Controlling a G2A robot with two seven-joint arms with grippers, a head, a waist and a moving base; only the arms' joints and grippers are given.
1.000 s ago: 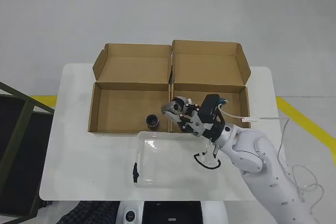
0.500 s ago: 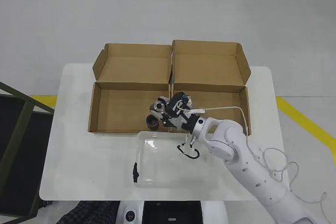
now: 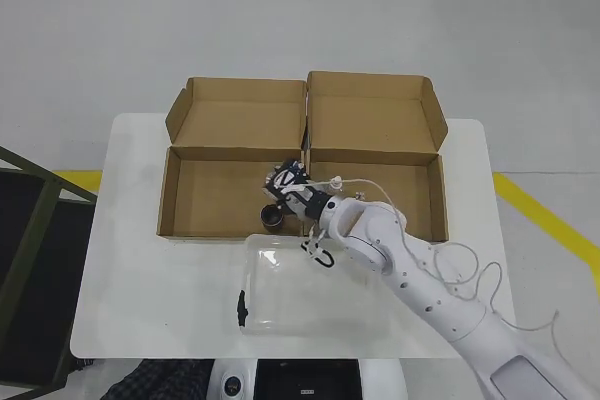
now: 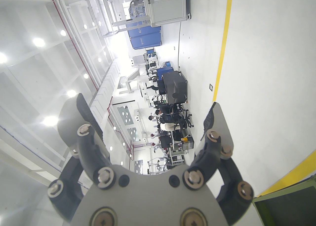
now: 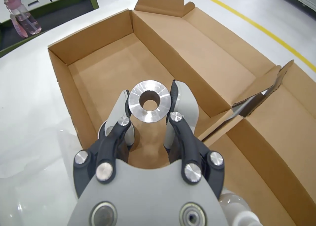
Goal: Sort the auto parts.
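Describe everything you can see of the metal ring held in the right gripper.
The metal ring is a thick, silvery disc with a round centre hole and faint radial marks on its flat face. It is pinched at its rim between the right gripper's two fingers, flat face toward the wrist camera, above the floor of a cardboard box.

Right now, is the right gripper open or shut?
Shut: the right gripper has its fingers pressed against both sides of a metal ring.
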